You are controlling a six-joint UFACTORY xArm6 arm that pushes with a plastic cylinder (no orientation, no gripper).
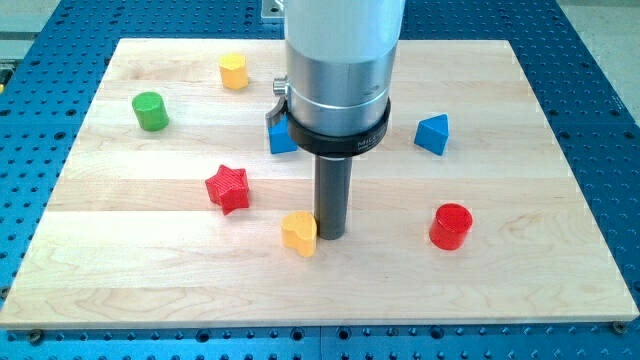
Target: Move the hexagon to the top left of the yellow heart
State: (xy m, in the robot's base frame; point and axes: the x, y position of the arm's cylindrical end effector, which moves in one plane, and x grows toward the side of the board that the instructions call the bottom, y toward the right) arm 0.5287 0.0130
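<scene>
The yellow hexagon [234, 71] sits near the view's top left of the wooden board. The yellow heart [299, 232] lies low in the middle of the board. My tip [331, 235] stands just to the right of the yellow heart, touching it or nearly so. The hexagon is far up and to the left of the tip.
A green cylinder [151, 110] is at the left. A red star [228, 188] lies left of the heart. A blue block [280, 136] is partly hidden behind the arm. A blue triangular block [433, 134] and a red cylinder [451, 226] are on the right.
</scene>
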